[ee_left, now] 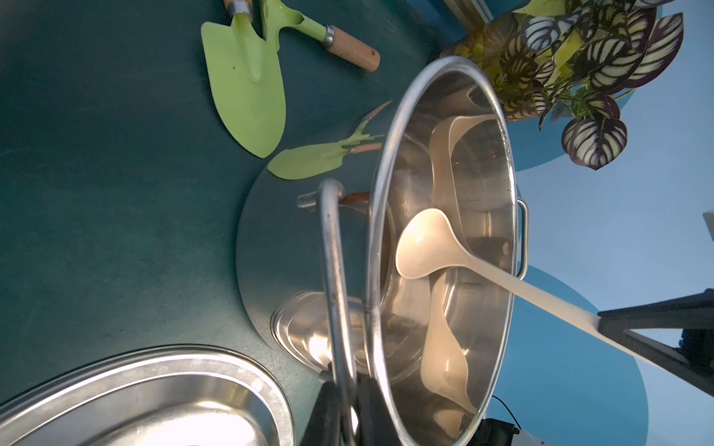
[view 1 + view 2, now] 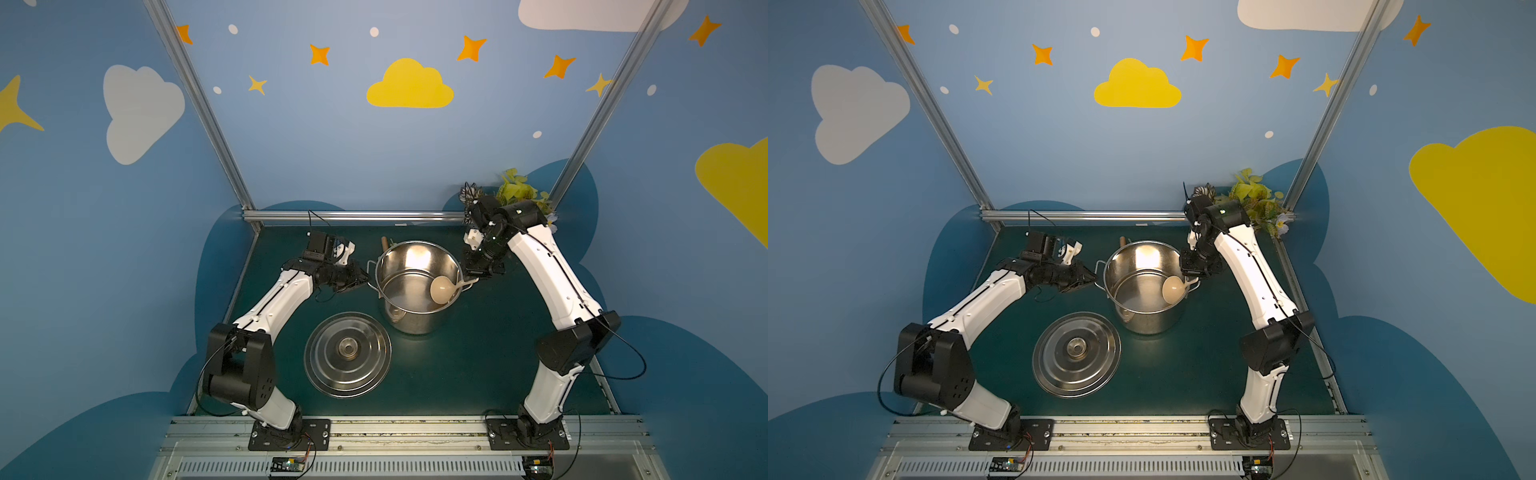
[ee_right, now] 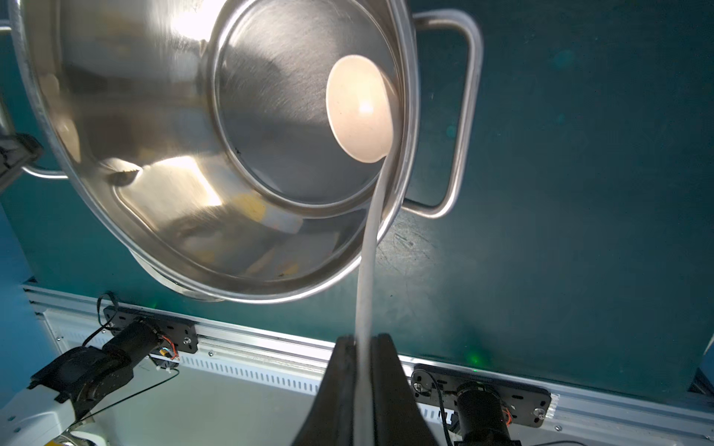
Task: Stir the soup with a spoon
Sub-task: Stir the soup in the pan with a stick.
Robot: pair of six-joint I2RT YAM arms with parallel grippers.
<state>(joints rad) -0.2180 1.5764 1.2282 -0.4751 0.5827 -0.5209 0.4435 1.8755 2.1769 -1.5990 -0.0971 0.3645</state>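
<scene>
spoon (image 3: 359, 108) in right pincer (image 3: 363, 341), reaching into pot (image 3: 96, 116), perhaps touching bottom

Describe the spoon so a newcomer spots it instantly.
Find the steel pot on the green table. The spoon leans over its rim, handle clamped in the jaws of the right gripper. It is the only cream ladle; the trowels nearby are green.

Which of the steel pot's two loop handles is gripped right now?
The steel pot's loop handle on the robot's left, clamped in the shut left gripper. The opposite handle is free; the cream plastic ladle crosses the rim beside it.
</scene>
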